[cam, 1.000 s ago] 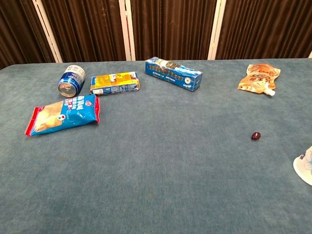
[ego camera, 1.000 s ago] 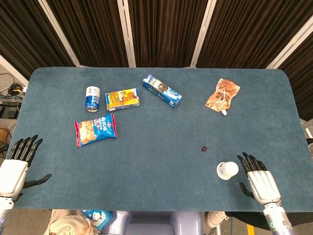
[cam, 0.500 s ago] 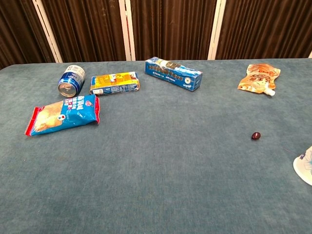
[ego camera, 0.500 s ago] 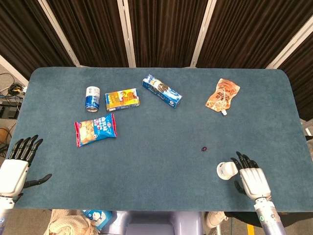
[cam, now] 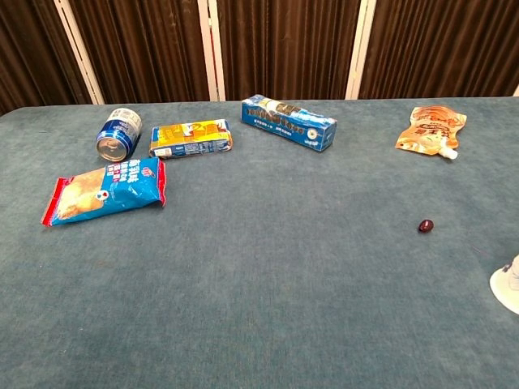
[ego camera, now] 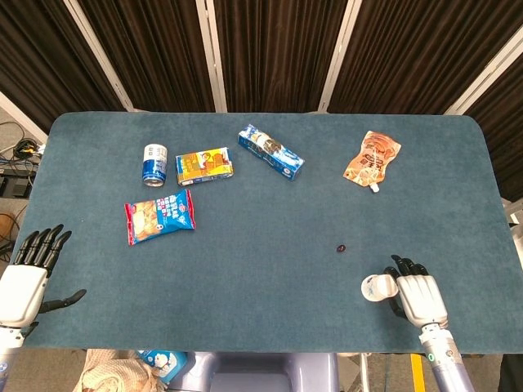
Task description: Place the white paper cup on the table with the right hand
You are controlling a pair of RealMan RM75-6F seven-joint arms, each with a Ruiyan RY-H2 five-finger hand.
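Note:
The white paper cup [ego camera: 375,287] stands upside down near the table's front right edge, its mouth facing down. My right hand [ego camera: 415,295] is against the cup's right side, with its fingers curled over it and holding it. In the chest view only a sliver of the cup [cam: 508,288] shows at the right edge, and the right hand is outside that view. My left hand [ego camera: 29,278] hovers off the table's front left corner, fingers spread and holding nothing.
A small dark object [ego camera: 341,247] lies just left of and beyond the cup. An orange pouch [ego camera: 372,158] sits at the far right. A blue box [ego camera: 270,152], yellow box [ego camera: 203,166], can [ego camera: 155,164] and snack bag [ego camera: 160,216] lie to the left.
My right hand has slid left up to the cup and curled its fingers over it. The cup has shifted slightly, sitting lower in the chest view. The left hand has stayed put.

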